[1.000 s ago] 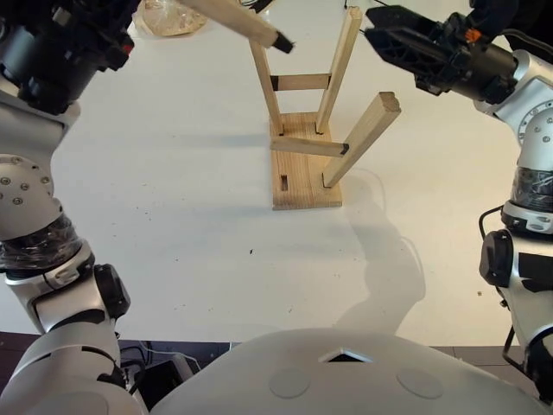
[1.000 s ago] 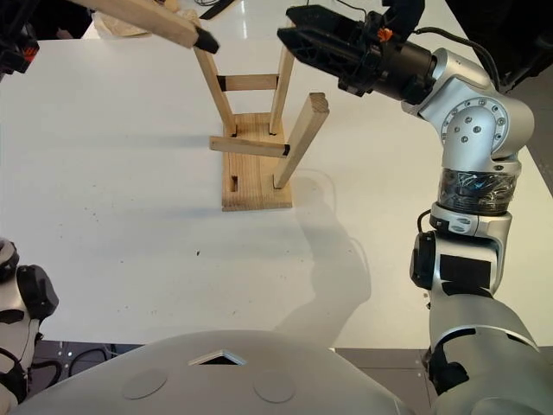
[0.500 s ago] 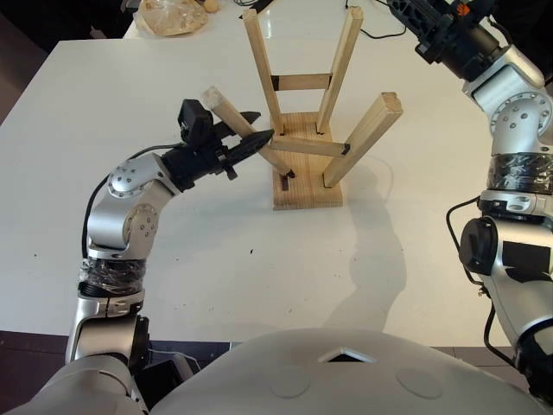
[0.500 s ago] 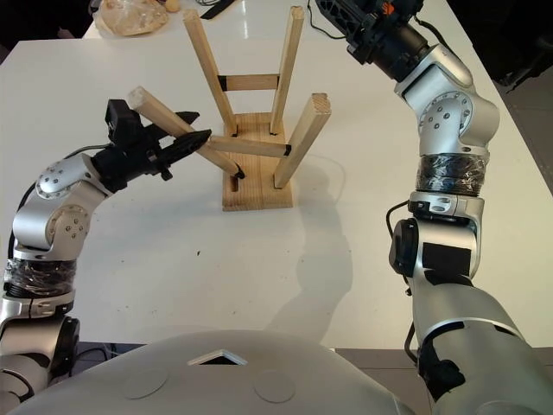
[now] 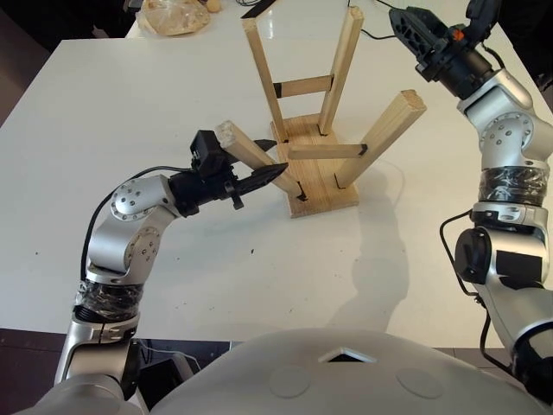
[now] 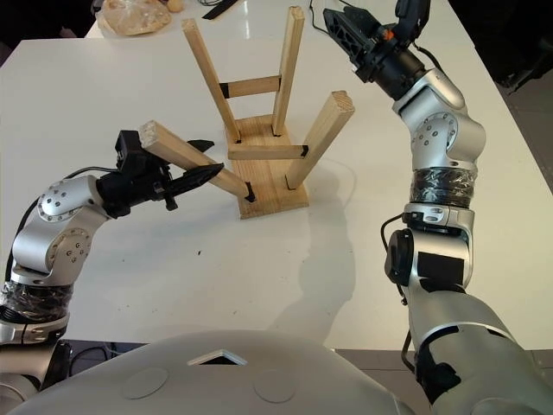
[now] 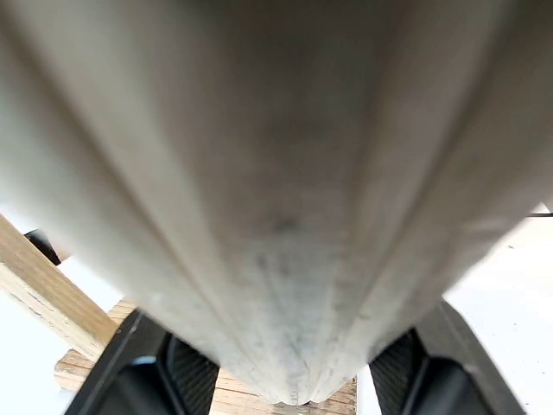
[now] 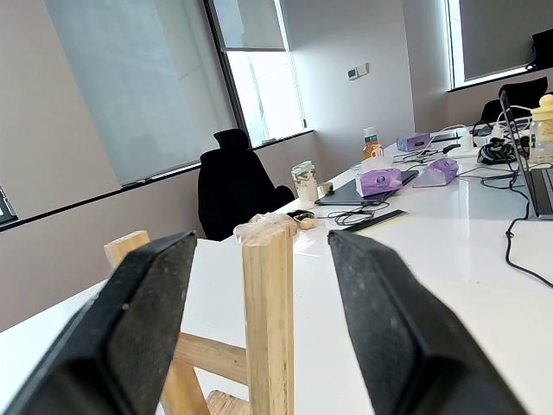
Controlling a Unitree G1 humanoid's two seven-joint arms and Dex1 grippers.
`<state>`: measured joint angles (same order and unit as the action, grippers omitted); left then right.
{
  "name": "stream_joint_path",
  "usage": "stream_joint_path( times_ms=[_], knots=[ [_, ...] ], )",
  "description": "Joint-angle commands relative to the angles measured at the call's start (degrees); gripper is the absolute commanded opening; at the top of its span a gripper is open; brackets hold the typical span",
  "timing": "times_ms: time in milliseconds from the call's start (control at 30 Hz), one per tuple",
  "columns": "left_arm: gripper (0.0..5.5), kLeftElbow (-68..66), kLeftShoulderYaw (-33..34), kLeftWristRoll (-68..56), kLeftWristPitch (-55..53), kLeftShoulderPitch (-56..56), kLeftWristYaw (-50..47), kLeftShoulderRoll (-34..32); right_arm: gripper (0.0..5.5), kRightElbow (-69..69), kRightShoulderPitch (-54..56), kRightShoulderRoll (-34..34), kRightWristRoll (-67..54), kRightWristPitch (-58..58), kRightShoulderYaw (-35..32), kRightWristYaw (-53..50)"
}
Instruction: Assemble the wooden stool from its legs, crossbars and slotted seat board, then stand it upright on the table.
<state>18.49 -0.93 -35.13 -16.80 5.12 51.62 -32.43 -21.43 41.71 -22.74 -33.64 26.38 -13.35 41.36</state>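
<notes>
the seat board [image 5: 333,192] lies flat on the table [image 5: 173,268], three legs [image 5: 263,78] standing up from it, joined by crossbars [image 5: 304,85]. the left gripper [image 5: 263,177] is clamped on a tilted fourth leg [image 5: 238,140], whose lower end touches the board's near-left corner. the right gripper [image 6: 341,15] hovers beyond the board, jaws wide, holding nothing

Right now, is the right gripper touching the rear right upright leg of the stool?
Apart. The right wrist view shows the leg standing between the open fingers of the right gripper, with background visible on either side of it.
</notes>
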Motion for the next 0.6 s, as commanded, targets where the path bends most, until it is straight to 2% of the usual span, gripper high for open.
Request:
stream_joint_path(
  times_ms=[33, 200, 400, 600],
  knots=[
    [2.03, -1.96, 2.53, 1.45, -2.1, 1.65, 1.39, -4.38, 2.81, -0.41, -0.38, -0.72, 0.53, -0.55, -1.21, -0.46],
    [2.03, -6.13, 0.18, 3.17, -1.02, 5.66, 4.34, -4.37, 2.81, -0.46, -1.1, 0.38, 0.8, -1.09, -0.95, -0.97],
    [2.03, -9.67, -2.91, 5.34, 0.33, 5.46, 7.44, -4.26, 2.81, -0.15, -1.97, 0.53, 0.73, -0.88, -0.86, -0.87],
    [2.03, -6.6, -7.15, 3.84, -1.08, 4.64, 10.31, -3.35, 2.81, -0.21, -2.53, 0.32, 0.86, -0.78, -0.86, -0.85]
  ],
)
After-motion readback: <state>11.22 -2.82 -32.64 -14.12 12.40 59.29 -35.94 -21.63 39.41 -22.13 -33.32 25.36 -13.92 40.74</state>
